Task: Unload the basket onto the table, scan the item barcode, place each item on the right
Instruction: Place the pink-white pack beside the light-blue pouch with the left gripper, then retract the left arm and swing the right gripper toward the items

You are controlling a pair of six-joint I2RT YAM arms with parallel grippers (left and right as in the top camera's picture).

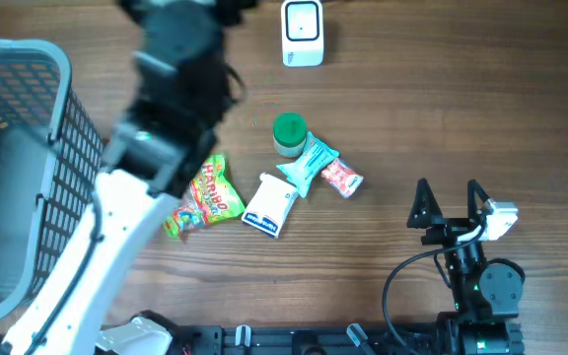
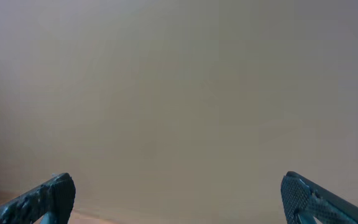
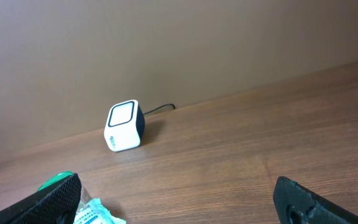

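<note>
— While the right wrist camera sits low over the wood, what does it catch, nearest first?
— Its own right gripper (image 3: 176,200), spread wide and empty. Just beyond are the green-lidded jar (image 3: 58,180) and a corner of the teal packet (image 3: 95,214). Farther back stands the white scanner (image 3: 124,126), with its cable running to the wall.
— And what does only the overhead camera show?
— The rest of the heap mid-table: a white-and-blue pack (image 1: 271,205), a Haribo bag (image 1: 205,197) and a red-and-white packet (image 1: 341,178). It also shows the grey basket (image 1: 28,148) at the left edge. The left arm (image 1: 126,197), blurred, hides part of the bag.
— The left wrist camera?
— Only a blank wall between the tips of the left gripper (image 2: 176,196), which are set far apart with nothing held.
— Counts?
— Five items, clustered, none lifted, all well apart from the one scanner. One basket, two arms.
</note>
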